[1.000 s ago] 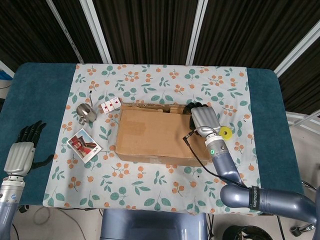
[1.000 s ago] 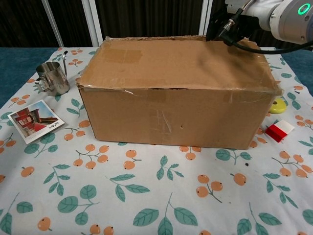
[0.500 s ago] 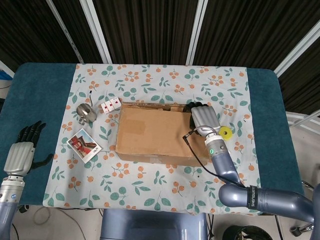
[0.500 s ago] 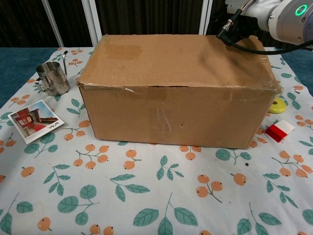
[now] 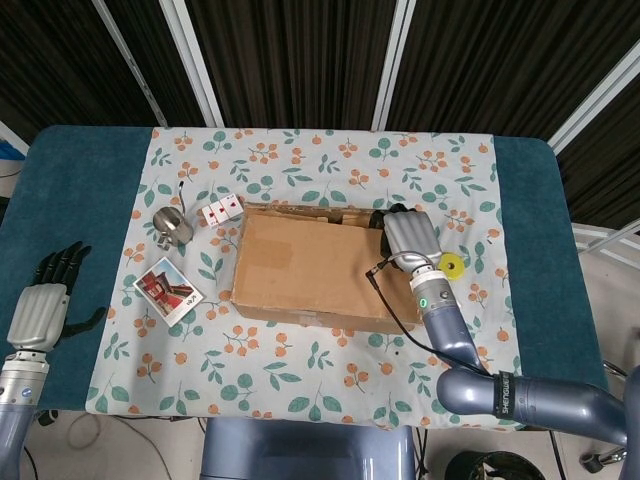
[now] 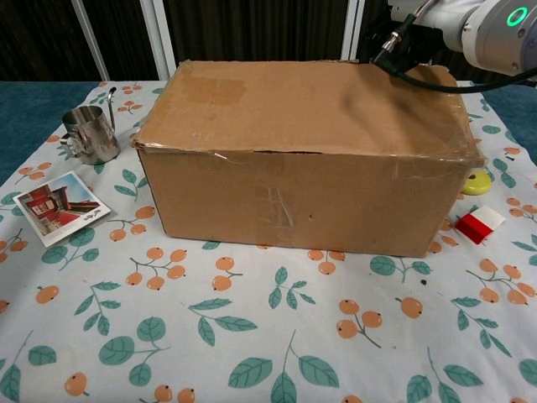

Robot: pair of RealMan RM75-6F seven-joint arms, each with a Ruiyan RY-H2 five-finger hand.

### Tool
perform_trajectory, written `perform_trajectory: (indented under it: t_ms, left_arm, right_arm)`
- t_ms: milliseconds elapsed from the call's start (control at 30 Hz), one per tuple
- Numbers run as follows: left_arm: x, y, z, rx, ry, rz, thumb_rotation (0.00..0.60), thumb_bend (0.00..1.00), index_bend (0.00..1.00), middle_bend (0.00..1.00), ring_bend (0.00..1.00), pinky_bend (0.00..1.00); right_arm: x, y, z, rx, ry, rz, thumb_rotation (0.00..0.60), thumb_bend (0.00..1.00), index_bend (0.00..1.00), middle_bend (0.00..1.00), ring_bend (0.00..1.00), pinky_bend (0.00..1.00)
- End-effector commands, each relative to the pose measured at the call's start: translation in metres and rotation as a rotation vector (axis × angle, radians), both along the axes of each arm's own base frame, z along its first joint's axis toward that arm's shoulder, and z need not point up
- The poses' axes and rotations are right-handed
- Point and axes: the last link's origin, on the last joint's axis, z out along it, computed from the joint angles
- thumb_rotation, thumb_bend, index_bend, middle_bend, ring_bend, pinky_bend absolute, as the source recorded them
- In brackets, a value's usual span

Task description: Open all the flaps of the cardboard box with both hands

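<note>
Cup [image 6: 88,133], photo card [image 6: 59,206] left of cardboard box [image 6: 302,159]; right hand [image 5: 407,237] gripping its far flap, left hand [image 5: 42,305] released.

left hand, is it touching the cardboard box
Apart. Head view shows the left hand at the table's left edge, with tablecloth and a photo card between it and the cardboard box.

The right hand [image 5: 408,236] hides its fingertips behind the cardboard box [image 5: 312,268] at the far right corner. In the chest view the frame's top edge crops this hand, and the left hand [image 5: 42,305] falls outside.
</note>
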Motion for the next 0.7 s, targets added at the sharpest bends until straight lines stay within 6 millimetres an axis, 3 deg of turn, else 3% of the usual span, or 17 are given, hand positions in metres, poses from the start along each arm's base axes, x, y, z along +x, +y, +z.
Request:
perform_trajectory:
  t_ms: [33, 300, 700]
  left_arm:
    - [0.0, 0.0, 0.0, 0.0, -0.001, 0.0, 0.6, 0.24, 0.0, 0.0, 0.0, 0.0]
    - [0.0, 0.0, 0.0, 0.004, -0.007, 0.0, 0.6, 0.24, 0.0, 0.0, 0.0, 0.0]
    - [0.0, 0.001, 0.001, 0.007, -0.012, 0.0, 0.6, 0.24, 0.0, 0.0, 0.0, 0.0]
  right_arm:
    - [0.005, -0.002, 0.003, -0.018, -0.013, 0.02, 0.6, 1.0, 0.54, 0.54, 0.5, 0.47]
    - [0.025, -0.009, 0.017, -0.013, -0.076, 0.012, 0.6, 1.0, 0.54, 0.54, 0.5, 0.49]
    - [0.053, -0.004, 0.034, 0.096, -0.259, -0.131, 0.6, 1.0, 0.53, 0.54, 0.51, 0.5]
